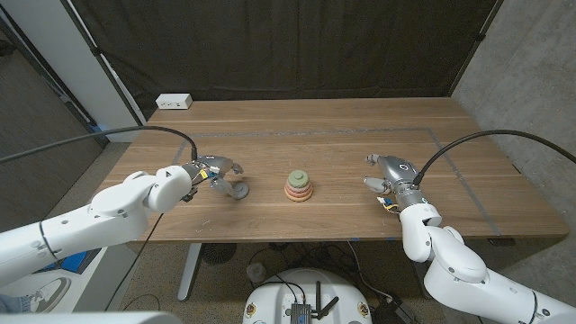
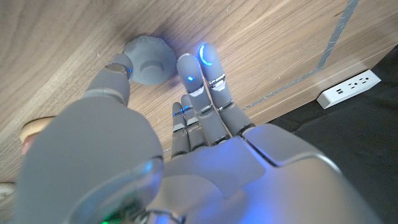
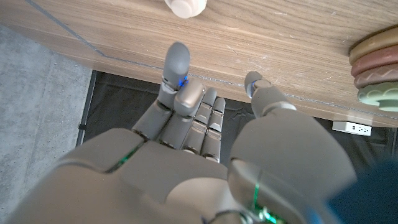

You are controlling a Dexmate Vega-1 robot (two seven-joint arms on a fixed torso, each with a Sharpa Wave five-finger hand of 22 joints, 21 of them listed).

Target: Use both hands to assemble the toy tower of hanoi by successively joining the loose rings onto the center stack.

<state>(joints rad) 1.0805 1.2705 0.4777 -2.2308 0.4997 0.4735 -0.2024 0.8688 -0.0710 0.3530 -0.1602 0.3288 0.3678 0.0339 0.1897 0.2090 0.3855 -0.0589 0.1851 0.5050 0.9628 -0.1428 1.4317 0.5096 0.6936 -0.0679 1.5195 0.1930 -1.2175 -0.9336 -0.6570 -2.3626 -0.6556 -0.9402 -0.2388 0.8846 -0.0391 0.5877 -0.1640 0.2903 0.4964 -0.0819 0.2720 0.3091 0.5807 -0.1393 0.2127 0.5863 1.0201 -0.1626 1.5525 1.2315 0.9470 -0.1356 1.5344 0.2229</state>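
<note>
At table centre, stacked pastel ring tower [image 1: 300, 185]; small grey ring [image 1: 239, 190] at 9 o'clock, left hand [image 1: 212, 172] thumb beside it, fingertips still clear. Right hand [image 1: 389, 171] at 3 o'clock, partly open.

You have the wooden table [image 1: 324, 135] across the middle of the head view, with a thin grey line [image 1: 315, 131] marked on its top, running across its far part and down the right side. At upper left, a white power strip [image 1: 174, 102] sits at the table's far corner. Behind it hangs a black curtain [image 1: 288, 45], and a grey wall [image 1: 531, 63] fills the upper right.
</note>
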